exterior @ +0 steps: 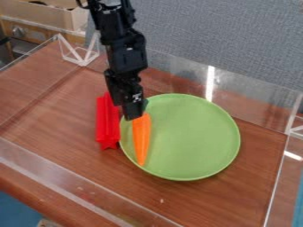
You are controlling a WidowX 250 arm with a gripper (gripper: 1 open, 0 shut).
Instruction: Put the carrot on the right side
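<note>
one carrot (140,139) lies in the green plate (201,142).

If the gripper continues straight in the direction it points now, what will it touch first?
Probably the carrot. The open gripper points steeply down over the carrot's top end at the plate's left rim; the red stick lies close beside, and depth is unclear.

A robotics lab: a brown wooden desk (48,93) fenced by clear acrylic walls (254,89), cardboard boxes (42,13) at ten o'clock.

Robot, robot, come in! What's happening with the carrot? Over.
Gripper open, above carrot's top. Carrot on plate's left edge. Red stick beside it.
</note>
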